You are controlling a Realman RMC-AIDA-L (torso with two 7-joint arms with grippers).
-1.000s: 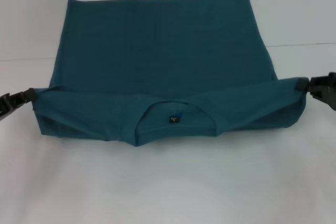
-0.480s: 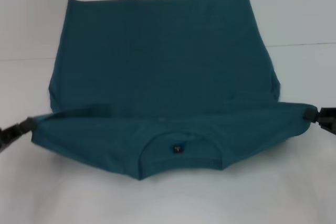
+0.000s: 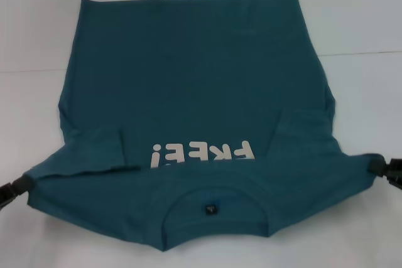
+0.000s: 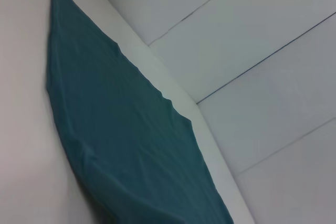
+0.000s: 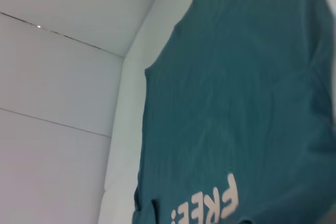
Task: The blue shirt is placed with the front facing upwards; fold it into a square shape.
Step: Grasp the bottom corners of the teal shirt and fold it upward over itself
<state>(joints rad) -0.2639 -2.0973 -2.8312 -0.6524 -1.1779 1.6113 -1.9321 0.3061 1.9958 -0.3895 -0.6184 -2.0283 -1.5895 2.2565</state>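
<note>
Two grippers, left gripper (image 3: 19, 187) and right gripper (image 3: 379, 169), pinch the blue shirt (image 3: 195, 80).

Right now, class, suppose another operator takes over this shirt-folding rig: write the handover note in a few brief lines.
Left gripper: shut on the blue shirt at its left shoulder corner.
Right gripper: shut on the right shoulder corner.
Shirt: front up on the white table, collar nearest the robot, "FREE!" lettering showing, sleeves folded onto the chest.
Left: every body fold into a square.

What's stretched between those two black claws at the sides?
In the head view, the blue shirt, its collar edge pulled taut from left gripper to right gripper.
</note>
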